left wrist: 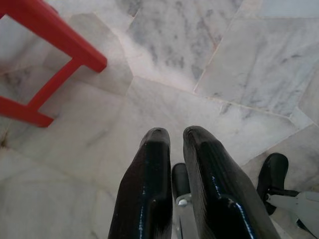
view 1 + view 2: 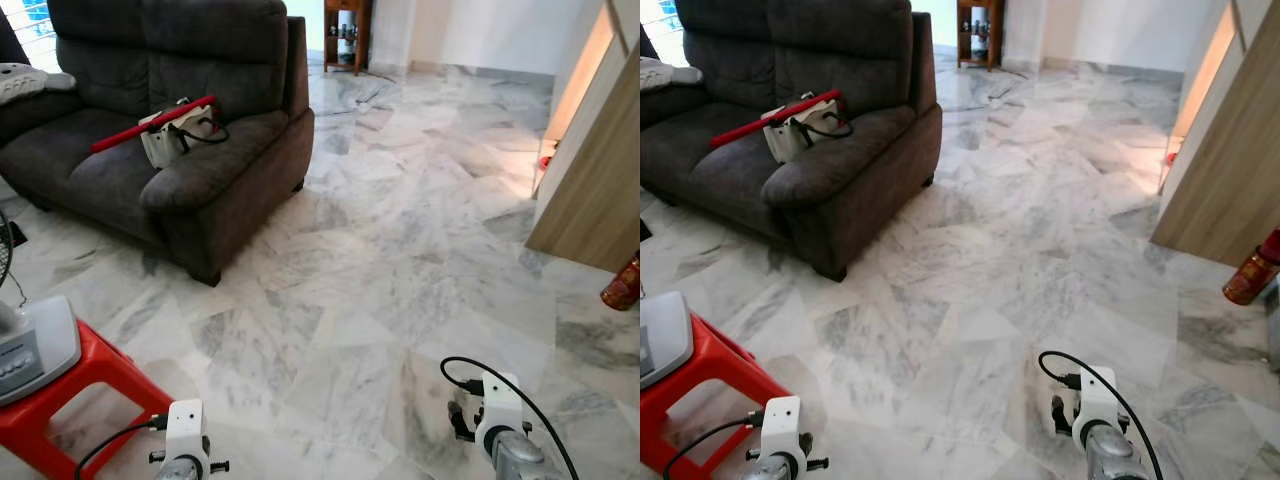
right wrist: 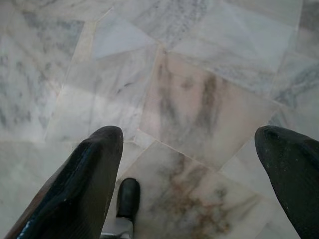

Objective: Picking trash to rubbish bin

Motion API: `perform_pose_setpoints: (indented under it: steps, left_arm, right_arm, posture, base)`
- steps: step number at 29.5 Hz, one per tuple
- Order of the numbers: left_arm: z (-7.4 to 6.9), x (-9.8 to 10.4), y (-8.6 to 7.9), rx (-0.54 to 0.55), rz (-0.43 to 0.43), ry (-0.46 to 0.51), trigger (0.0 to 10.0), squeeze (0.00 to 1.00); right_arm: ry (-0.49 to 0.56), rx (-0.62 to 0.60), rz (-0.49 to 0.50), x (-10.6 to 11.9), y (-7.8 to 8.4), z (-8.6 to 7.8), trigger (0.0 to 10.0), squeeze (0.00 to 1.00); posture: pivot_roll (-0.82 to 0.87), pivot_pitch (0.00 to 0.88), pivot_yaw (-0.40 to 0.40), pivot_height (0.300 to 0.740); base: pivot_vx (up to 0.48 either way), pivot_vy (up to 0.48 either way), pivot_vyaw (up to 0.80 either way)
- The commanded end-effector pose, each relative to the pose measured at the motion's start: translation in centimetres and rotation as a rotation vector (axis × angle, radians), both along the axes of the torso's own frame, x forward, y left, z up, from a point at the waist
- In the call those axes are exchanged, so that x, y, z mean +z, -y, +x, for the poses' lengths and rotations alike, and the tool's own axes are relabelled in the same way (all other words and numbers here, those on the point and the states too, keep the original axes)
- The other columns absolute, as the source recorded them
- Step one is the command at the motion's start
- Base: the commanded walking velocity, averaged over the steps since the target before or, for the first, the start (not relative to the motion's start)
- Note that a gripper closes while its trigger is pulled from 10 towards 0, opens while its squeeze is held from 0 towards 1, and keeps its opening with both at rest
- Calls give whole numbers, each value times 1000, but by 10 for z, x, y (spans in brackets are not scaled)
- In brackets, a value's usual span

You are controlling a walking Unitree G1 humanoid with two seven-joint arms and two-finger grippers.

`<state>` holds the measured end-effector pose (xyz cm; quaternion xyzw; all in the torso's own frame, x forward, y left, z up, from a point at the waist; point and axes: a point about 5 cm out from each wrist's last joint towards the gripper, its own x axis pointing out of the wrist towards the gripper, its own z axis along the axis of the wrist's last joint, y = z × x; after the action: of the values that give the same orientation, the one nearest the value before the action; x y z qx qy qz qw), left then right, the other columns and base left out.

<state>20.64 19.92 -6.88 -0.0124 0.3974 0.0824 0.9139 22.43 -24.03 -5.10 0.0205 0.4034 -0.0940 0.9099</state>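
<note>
Hanging low over the marble floor [image 2: 380, 270], left gripper [image 1: 172, 137] fingers pressed together, right gripper [image 3: 192, 137] spread wide

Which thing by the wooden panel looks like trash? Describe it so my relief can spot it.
Start at the wooden panel on the robot's right. On the marble floor at its near corner stands a red bottle. A grey object is right beside it, and the bottle's dark red body stands out against the pale marble.

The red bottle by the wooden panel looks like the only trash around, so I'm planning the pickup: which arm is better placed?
Probably right: the red bottle lies on the robot's right, and the right gripper is open over bare floor; the left gripper is shut near the red stool.
</note>
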Motion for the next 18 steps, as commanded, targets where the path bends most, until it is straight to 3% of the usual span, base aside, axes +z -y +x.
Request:
perform_pose_setpoints:
  steps: [1,5,11,18]
  left_arm:
    - [1,1,-3,25,2,-1,10000,0]
    - [3,2,-3,25,-1,8,10000,0]
    - [3,2,-3,35,-4,15,10000,0]
    - [-12,-5,-7,104,-10,3,10000,0]
  right_arm:
    - [-5,-50,57,-3,-1,-4,10000,0]
    - [32,-104,110,-2,-2,-3,10000,0]
    - [7,-67,102,-7,-4,-10,10000,0]
    - [-44,-34,83,-13,2,-23,10000,0]
  posture:
    - [-68,0,9,740]
    - [-71,0,12,740]
    - [-57,0,3,740]
    - [-8,0,-54,740]
  base:
    - [0,0,0]
    - [0,0,0]
    - [0,0,0]
    - [0,0,0]
